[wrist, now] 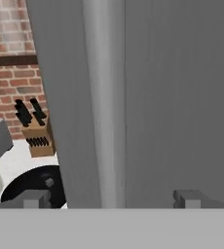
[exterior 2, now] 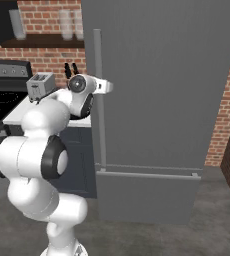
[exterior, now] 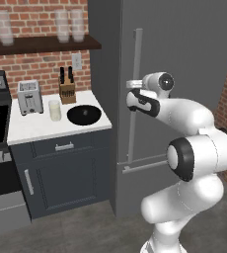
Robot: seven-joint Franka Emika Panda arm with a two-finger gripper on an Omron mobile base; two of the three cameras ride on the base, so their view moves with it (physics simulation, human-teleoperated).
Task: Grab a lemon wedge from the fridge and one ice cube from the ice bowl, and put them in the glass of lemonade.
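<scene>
Fridge [exterior: 184, 59]: tall flat dark grey slab, matte, door closed; long vert. light grey bar handle [wrist: 104, 97], smooth, rounded. Gripper [wrist: 112, 198] up at the handle at mid height, jaws spread wide w/ the bar between them; one fingertip [wrist: 36, 198] left of bar, other right, neither seen touching it. Nothing held.

Counter [exterior: 36, 129] left of fridge, white flat top over dark grey cabinet. Ice bowl [exterior: 84, 114]: round, shallow, black, near the counter's fridge-side end; contents can't be made out. Glass of lemonade [exterior: 55, 110]: small clear tumbler, pale liquid, just left of bowl. Boxy grey toaster [exterior: 29, 97] further left; wooden knife block [exterior: 67, 90] at the red brick wall. Lemon wedge: can't tell where; fridge shut
</scene>
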